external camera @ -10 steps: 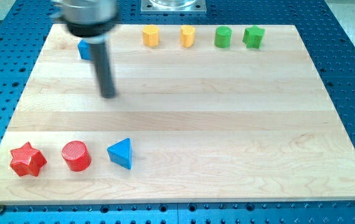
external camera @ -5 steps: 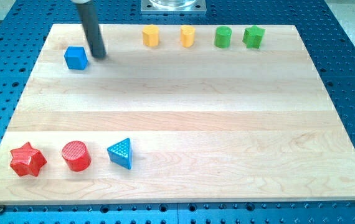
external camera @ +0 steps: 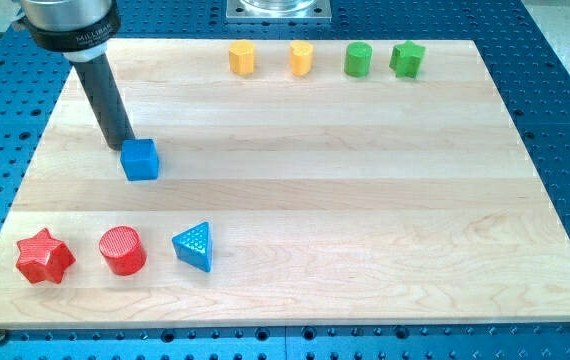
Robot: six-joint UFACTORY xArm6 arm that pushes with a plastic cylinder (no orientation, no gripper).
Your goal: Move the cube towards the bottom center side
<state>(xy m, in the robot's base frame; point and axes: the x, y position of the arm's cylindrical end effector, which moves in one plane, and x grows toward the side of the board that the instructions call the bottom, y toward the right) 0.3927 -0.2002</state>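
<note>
The blue cube (external camera: 140, 159) sits on the wooden board (external camera: 365, 200) at the view's left, a little above the middle height. My tip (external camera: 120, 148) is at the cube's upper left corner, touching or almost touching it. The rod rises from there toward the view's top left.
A red star (external camera: 44, 256), a red cylinder (external camera: 123, 250) and a blue triangle (external camera: 194, 246) lie in a row at the bottom left. Two yellow blocks (external camera: 242, 57) (external camera: 302, 58) and two green blocks (external camera: 358, 59) (external camera: 407, 59) line the top edge.
The cube has slid down and slightly right from near the top left. My tip moved from the cube's right side to its upper left.
</note>
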